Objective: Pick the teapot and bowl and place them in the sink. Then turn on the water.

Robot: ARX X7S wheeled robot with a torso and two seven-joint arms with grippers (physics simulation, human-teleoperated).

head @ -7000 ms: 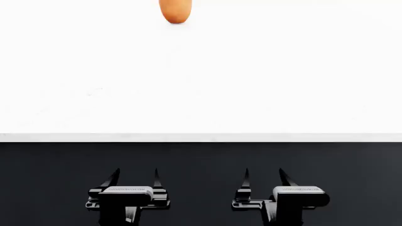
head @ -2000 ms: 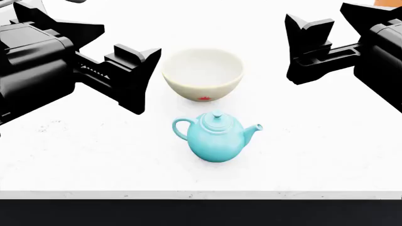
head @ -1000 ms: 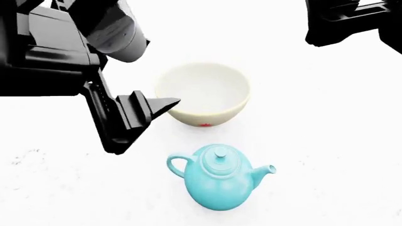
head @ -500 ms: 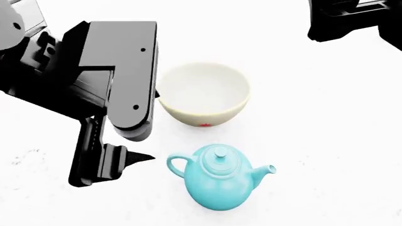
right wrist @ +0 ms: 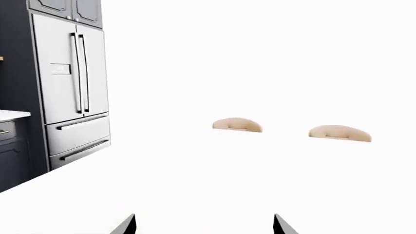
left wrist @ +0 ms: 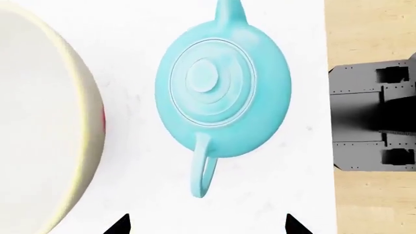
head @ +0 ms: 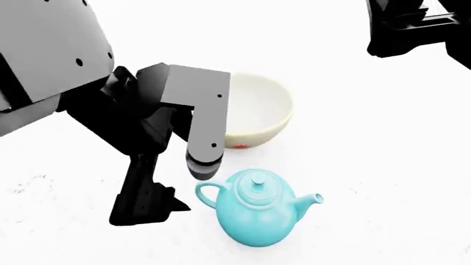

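Teapot (head: 257,207) sits upright on the white counter (head: 383,165), near the front edge, handle to the left, spout to the right. Left gripper (head: 165,190) hangs just left of the handle, pointing down; fingers spread, nothing between them. In the left wrist view the two fingertips straddle open space in line with the handle loop, teapot (left wrist: 221,92) not yet between them. Bowl (head: 257,110) stands just behind the teapot, partly hidden by the left arm, apart from it. Right gripper (head: 412,27) is parked high at the far right, well clear; its wrist view shows two separated fingertips and nothing held.

Step in hand looks like the teapot grasp. Judgement: slide the fingers further toward the pot so they bracket the handle or body, keep clear of the bowl wall, then close. Glossy round body may slip; the handle is the safer bite.

Counter is plain white, matte. Right wrist view shows a steel fridge (right wrist: 71,92) and dark cabinets. Sink not in view.
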